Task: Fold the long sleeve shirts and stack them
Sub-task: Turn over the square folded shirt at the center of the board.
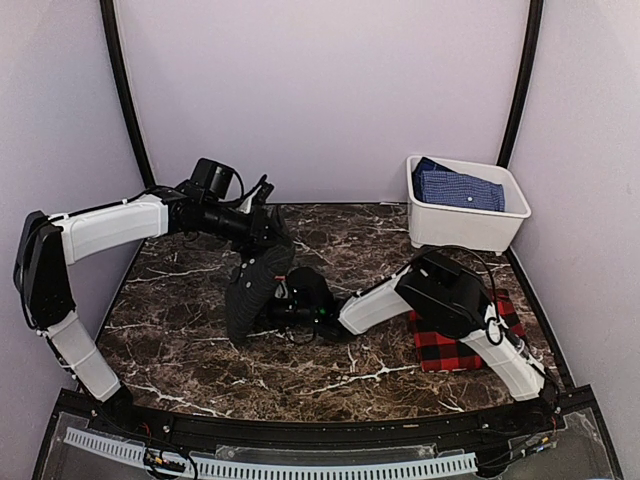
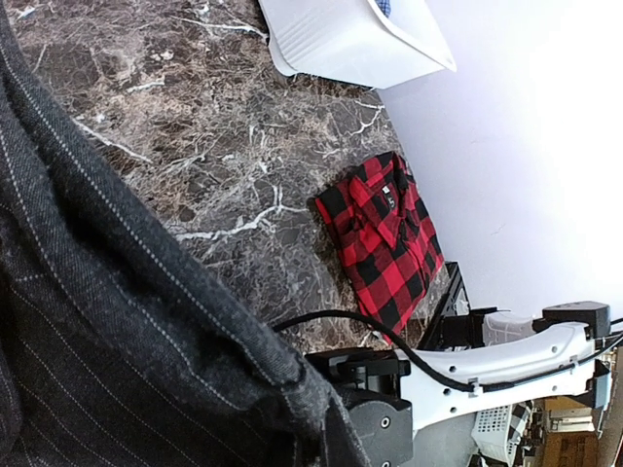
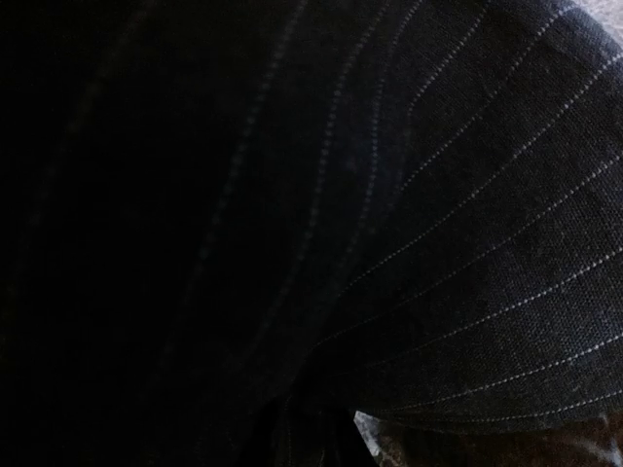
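Note:
The charcoal pinstripe shirt (image 1: 250,290) hangs in a bunched column from my left gripper (image 1: 268,228) down to the table. The left gripper is raised above the table's middle and shut on the shirt's top. The cloth (image 2: 107,321) fills the left of the left wrist view and hides the fingers. My right gripper (image 1: 300,303) is low, against the shirt's lower right part. The right wrist view shows only dark pinstripe cloth (image 3: 438,243), so its fingers are hidden. The red-and-black plaid shirt (image 1: 450,347) lies folded at the right under my right arm, and it also shows in the left wrist view (image 2: 384,243).
A white bin (image 1: 465,222) holding a blue cloth (image 1: 458,187) stands at the back right, and its wall shows in the left wrist view (image 2: 341,44). The marble table (image 1: 180,330) ends at a black front rail. Walls close in on three sides.

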You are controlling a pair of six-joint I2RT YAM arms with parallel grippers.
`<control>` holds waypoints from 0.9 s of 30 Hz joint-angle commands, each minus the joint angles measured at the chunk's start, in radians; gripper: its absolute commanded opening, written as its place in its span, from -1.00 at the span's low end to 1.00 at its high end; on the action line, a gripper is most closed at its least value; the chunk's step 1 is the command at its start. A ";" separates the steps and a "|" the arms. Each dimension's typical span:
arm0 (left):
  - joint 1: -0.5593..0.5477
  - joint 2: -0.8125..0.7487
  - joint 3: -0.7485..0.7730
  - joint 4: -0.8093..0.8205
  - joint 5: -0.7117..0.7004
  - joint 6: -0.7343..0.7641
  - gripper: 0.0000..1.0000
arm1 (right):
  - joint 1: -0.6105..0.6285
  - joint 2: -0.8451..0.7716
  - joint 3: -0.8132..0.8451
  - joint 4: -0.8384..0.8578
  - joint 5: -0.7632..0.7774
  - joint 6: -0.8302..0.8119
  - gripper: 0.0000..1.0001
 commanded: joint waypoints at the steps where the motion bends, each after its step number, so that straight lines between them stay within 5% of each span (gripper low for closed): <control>1: -0.005 -0.028 -0.011 0.081 0.048 -0.012 -1.00 | -0.004 -0.037 -0.063 0.144 -0.016 0.067 -0.74; 17: -0.003 -0.057 -0.075 0.105 0.066 0.002 -1.00 | -0.036 -0.322 -0.392 -0.098 0.215 -0.084 -0.65; 27: -0.009 -0.020 -0.090 0.143 0.094 -0.007 -1.00 | -0.054 -0.737 -0.573 -0.348 0.451 -0.261 -0.42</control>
